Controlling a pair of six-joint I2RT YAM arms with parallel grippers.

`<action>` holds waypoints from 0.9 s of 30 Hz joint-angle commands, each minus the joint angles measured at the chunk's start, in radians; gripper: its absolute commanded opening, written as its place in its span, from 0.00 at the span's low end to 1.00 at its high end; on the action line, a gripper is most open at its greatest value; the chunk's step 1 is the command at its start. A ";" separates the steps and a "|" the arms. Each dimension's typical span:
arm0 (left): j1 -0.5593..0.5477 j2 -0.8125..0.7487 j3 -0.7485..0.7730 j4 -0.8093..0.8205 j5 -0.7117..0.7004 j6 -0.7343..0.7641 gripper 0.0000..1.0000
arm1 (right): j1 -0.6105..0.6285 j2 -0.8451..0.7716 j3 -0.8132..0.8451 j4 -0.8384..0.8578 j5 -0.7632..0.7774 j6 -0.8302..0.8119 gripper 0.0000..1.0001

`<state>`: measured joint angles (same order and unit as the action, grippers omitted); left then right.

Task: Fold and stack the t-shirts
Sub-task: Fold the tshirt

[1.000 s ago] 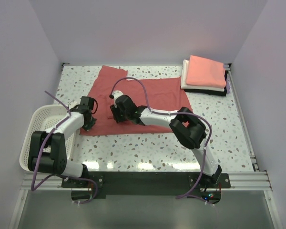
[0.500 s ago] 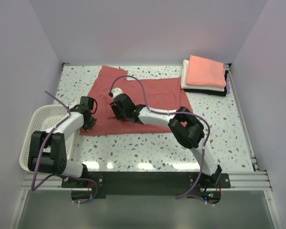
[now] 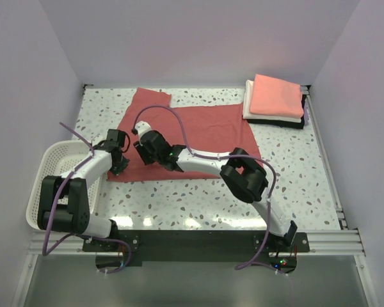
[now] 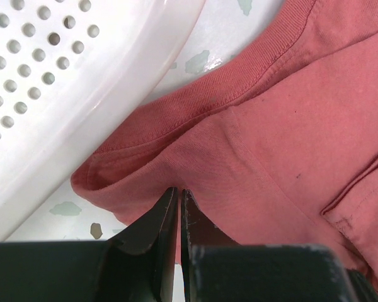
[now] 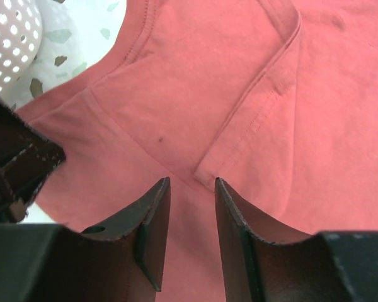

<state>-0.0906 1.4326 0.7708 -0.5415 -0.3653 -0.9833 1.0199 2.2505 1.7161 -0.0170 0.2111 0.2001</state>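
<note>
1. The white mesh basket (image 3: 51, 176) overhangs the left edge of the table (image 3: 198, 199).
2. The left gripper (image 4: 177, 196) has not moved in the last second. Its jaws stand nearly together, pinched on a fold at the near-left corner of the brick-red t-shirt (image 3: 205, 131), just beside the basket.
3. The right gripper (image 5: 192, 184) has travelled left across the shirt, from its middle toward the left gripper. Its jaws stand apart, low over the cloth with nothing clamped, beside a sleeve hem lying on the body panel.
4. Consequence: the right arm appears to be seeking a second hold near the first. No fold is made yet.
5. Orientation: the shirt lies flat from left of centre to right of centre. Its long axis runs left to right. The ribbed neckline appears to face the left edge and the hem the right edge, and one sleeve points to the far edge.
6. The stack of folded t-shirts (image 3: 276, 102) occupies the far-right corner, well apart.
</note>
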 commanded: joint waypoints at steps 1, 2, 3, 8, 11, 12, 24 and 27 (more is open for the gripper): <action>0.012 -0.017 0.010 0.003 0.002 0.020 0.11 | -0.004 0.052 0.065 0.060 0.005 0.016 0.37; 0.012 -0.017 0.009 0.003 0.006 0.020 0.11 | -0.004 0.070 0.068 0.066 0.007 0.019 0.35; 0.015 -0.018 0.008 0.003 0.009 0.020 0.11 | -0.003 0.078 0.068 0.081 0.017 0.027 0.35; 0.022 -0.017 0.002 0.014 0.029 0.024 0.11 | -0.004 0.110 0.071 0.101 0.057 0.035 0.33; 0.025 -0.015 0.001 0.014 0.031 0.026 0.11 | -0.004 0.127 0.079 0.097 0.065 0.035 0.33; 0.026 -0.014 -0.001 0.015 0.032 0.026 0.11 | -0.004 0.133 0.082 0.092 0.070 0.038 0.33; 0.032 -0.004 -0.007 0.022 0.046 0.031 0.11 | -0.020 0.113 0.066 0.075 0.105 0.073 0.17; 0.034 -0.008 -0.013 0.023 0.046 0.031 0.11 | -0.035 0.094 0.065 0.071 0.093 0.085 0.12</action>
<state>-0.0673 1.4326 0.7704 -0.5396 -0.3176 -0.9752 1.0061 2.3711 1.7580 0.0319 0.2737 0.2607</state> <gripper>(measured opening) 0.112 0.132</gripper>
